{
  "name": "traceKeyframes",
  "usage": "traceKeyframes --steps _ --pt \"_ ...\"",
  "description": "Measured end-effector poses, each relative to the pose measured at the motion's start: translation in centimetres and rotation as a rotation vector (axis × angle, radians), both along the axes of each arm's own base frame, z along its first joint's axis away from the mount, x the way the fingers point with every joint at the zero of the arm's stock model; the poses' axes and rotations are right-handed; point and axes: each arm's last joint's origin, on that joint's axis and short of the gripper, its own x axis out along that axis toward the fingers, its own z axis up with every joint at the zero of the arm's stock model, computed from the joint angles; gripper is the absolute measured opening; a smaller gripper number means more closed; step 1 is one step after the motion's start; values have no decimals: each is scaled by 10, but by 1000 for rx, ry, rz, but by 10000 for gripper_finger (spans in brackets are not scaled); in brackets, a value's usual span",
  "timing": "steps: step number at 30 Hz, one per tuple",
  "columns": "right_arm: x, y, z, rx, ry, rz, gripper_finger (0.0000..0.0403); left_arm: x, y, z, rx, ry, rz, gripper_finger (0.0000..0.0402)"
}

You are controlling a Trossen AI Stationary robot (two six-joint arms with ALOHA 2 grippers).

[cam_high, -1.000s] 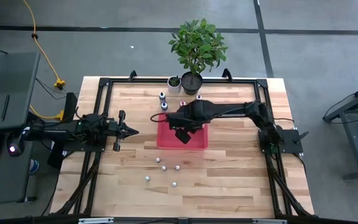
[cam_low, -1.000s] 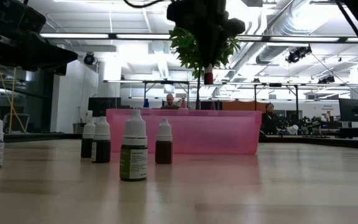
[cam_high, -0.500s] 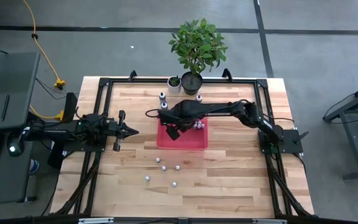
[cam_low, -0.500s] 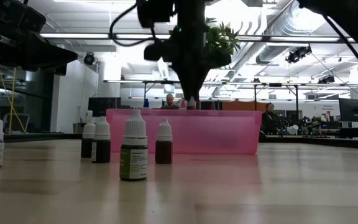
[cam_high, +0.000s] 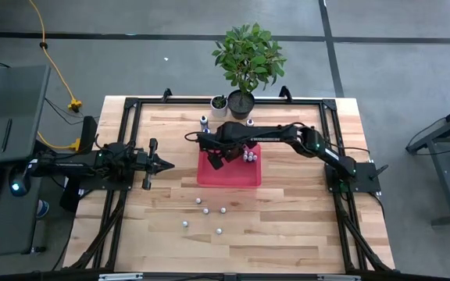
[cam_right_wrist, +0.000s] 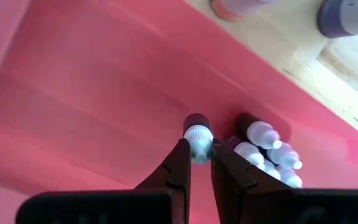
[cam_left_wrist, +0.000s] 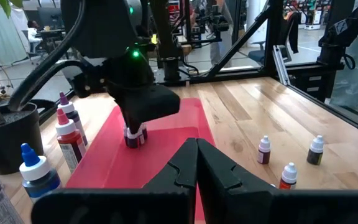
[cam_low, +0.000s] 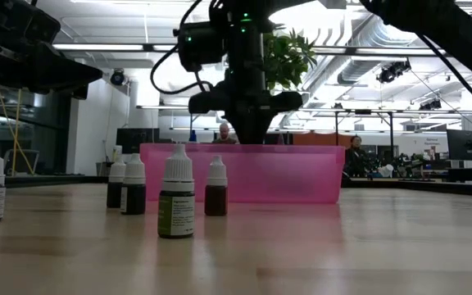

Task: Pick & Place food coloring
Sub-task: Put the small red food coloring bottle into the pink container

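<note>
The food coloring is small dark bottles with whitish caps. Several stand loose on the wood near the near side (cam_high: 206, 210) (cam_low: 177, 192). A small cluster (cam_high: 249, 157) (cam_right_wrist: 269, 152) stands in the red tray (cam_high: 229, 176) (cam_low: 301, 176). My right gripper (cam_high: 239, 154) (cam_right_wrist: 197, 163) reaches down into the tray beside that cluster, shut on one more bottle (cam_right_wrist: 197, 134). My left gripper (cam_high: 166, 165) (cam_left_wrist: 196, 163) waits shut above the table's left side, pointing at the tray. My right gripper pinches the bottle's whitish cap (cam_right_wrist: 197, 148) between its two fingertips (cam_right_wrist: 180, 163), coming from above and pointing down. The dark body hangs upright below the cap, right beside the cluster. Whether its bottom rests on the tray floor, I cannot tell.
More dropper bottles stand at the tray's far-left corner (cam_high: 204, 121) (cam_left_wrist: 70, 134). A small white pot (cam_high: 219, 105) and a black pot with a leafy plant (cam_high: 244, 58) sit at the far edge. A black frame (cam_high: 131, 105) borders the table.
My right gripper, holding the bottle, has come down from high above the tray into it and shifted toward the tray's far-left part, ending beside the cluster of bottles.
</note>
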Motion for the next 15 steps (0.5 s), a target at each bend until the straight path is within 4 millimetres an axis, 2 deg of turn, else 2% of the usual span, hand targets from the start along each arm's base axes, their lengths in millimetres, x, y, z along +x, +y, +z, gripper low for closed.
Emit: traceKeyframes --steps 15 --pt "-5 -16 1 4 26 -65 32 0 0 0 0 0 0 0"
